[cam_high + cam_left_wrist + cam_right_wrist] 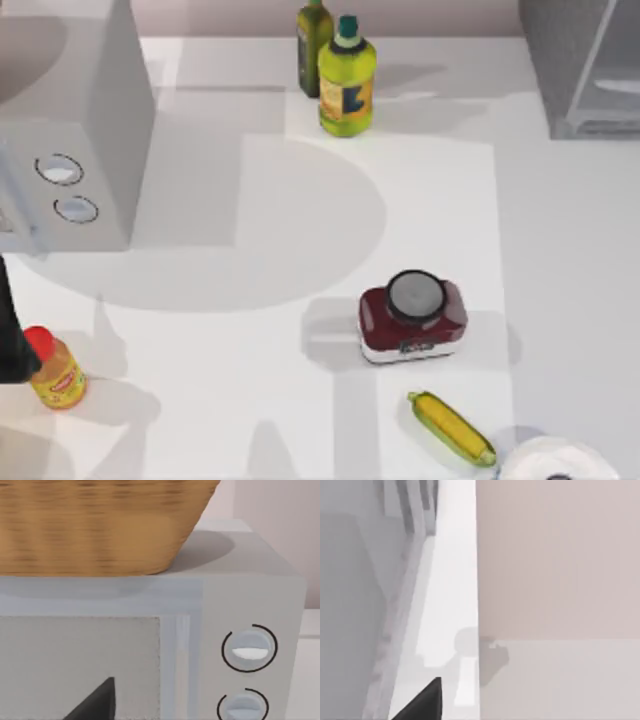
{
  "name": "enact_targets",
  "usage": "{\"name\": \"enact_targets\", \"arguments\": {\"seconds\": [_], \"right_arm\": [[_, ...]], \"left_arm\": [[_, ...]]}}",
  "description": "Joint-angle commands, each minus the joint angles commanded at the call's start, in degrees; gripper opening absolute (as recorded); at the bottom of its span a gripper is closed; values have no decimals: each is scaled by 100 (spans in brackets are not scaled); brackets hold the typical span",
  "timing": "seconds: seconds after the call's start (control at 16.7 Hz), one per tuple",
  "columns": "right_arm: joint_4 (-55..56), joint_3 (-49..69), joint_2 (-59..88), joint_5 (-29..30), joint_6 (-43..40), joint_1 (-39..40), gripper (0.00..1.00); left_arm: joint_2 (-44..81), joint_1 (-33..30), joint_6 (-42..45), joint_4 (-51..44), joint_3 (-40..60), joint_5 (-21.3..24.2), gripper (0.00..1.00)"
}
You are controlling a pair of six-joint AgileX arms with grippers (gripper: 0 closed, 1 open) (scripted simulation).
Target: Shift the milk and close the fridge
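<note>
The milk is out of view. The fridge [585, 65] is the dark-grey box at the table's far right corner, cut off by the top view's edge. Its pale grey side [355, 595] is close up in the right wrist view, beside a pinkish wall. A dark part of my right gripper [420, 702] shows at that view's edge. My left arm [8, 335] stands at the table's left edge, next to a yellow red-capped bottle [55, 372]. A dark part of my left gripper [95, 702] faces the front of the grey box with two round rings [250, 650].
The grey box with rings [75, 150] fills the far left, with a wicker basket [95, 525] on top. Two oil bottles [345, 80] stand at the far middle. A red jar [412, 315], a corn cob [450, 427] and a white round thing [555, 462] lie at the near right.
</note>
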Motion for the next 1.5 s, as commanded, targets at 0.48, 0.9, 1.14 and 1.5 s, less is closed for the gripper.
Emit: {"name": "enact_targets", "arguments": {"seconds": [0.48,0.9,1.14,1.5], "right_arm": [[544,-83,31,112,573,435,100],[1082,-363,-290,1091,1430,1658,100],[1651,-798,-643,2383,2430,3323,100],[2279,-1564,-1049,4037,3829,5399,100]], "left_arm": [[0,0,0,0,0,0,100],[0,0,0,0,0,0,100],[0,0,0,0,0,0,100],[0,0,0,0,0,0,100]]}}
